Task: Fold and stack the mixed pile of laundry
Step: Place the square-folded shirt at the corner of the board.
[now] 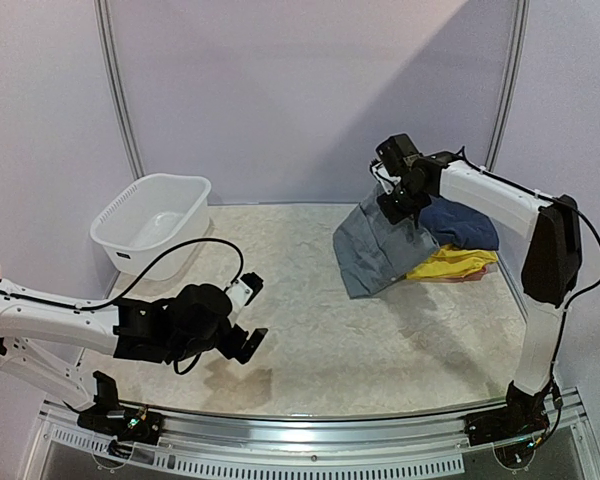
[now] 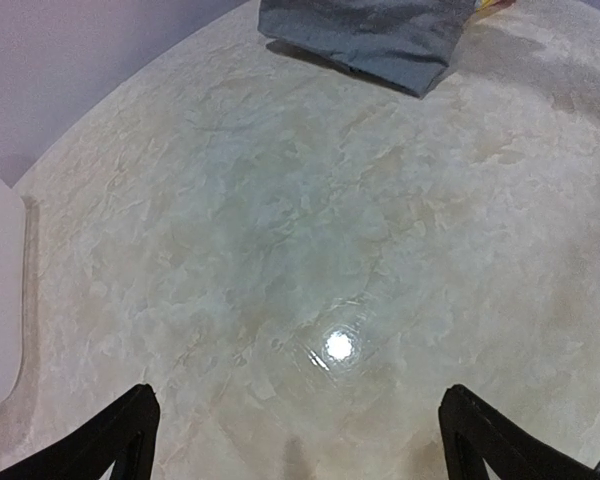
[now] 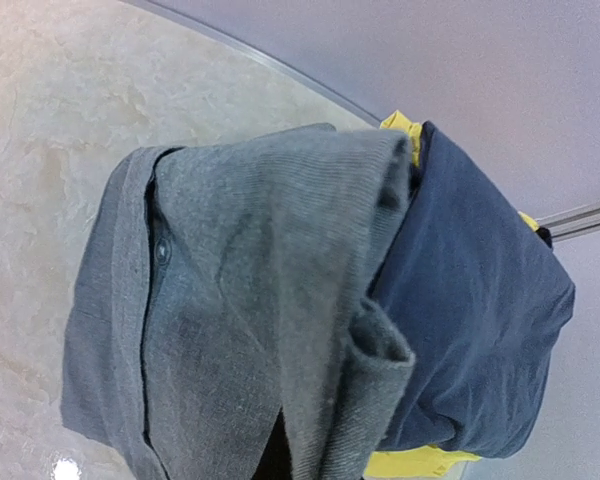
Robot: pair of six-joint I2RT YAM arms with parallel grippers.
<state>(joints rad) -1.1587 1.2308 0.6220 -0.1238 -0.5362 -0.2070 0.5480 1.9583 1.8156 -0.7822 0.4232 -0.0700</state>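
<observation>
The mixed laundry pile lies at the table's back right. Its grey shirt is lifted at one end, and my right gripper [image 1: 400, 200] is shut on a bunched fold of it. In the right wrist view the grey shirt hangs down and covers the fingers. A navy garment [image 1: 465, 225] [image 3: 470, 300] rests behind it on yellow cloth [image 1: 458, 262] [image 3: 410, 462]. My left gripper [image 1: 252, 312] [image 2: 300, 392] hovers open and empty over bare table near the front left. The grey shirt shows far off at the top of the left wrist view.
A white plastic basin [image 1: 115, 245] stands at the back left, beside the left arm's cable. The marbled tabletop [image 1: 310, 300] stretches between the two arms. Pale walls close the back and sides, and a metal rail [image 1: 310, 425] runs along the near edge.
</observation>
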